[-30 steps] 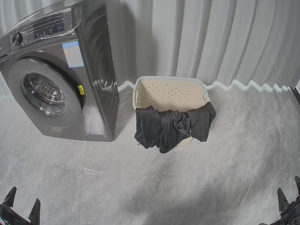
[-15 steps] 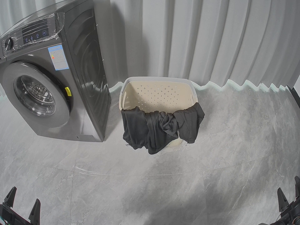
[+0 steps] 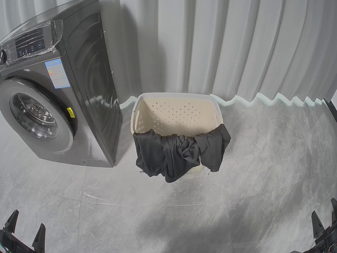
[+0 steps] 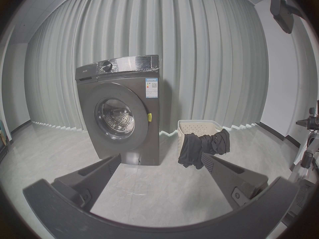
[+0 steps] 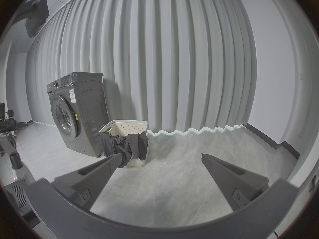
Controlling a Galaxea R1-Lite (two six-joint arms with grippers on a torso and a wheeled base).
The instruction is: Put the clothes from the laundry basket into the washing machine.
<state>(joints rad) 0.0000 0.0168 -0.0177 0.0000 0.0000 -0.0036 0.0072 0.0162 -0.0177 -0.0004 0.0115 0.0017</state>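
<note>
A cream laundry basket (image 3: 175,111) (image 4: 199,126) (image 5: 124,127) stands on the floor by the curtain. Dark grey clothes (image 3: 179,151) (image 4: 202,145) (image 5: 123,145) hang over its near rim. To its left is the grey washing machine (image 3: 52,88) (image 4: 119,110) (image 5: 78,110), its round door (image 3: 33,118) shut. My left gripper (image 3: 25,229) (image 4: 161,158) is low at the near left, open and holding nothing. My right gripper (image 3: 324,218) (image 5: 161,158) is low at the near right, also open and holding nothing. Both are far from the basket.
A white pleated curtain (image 3: 210,36) runs behind the basket and machine. Bare grey marble-look floor (image 3: 175,211) lies between me and the basket. A dark skirting (image 5: 269,140) runs along the right wall.
The whole head view has shifted: machine and basket now appear further left, so the camera has moved. Both grippers have moved along with me, still open.
</note>
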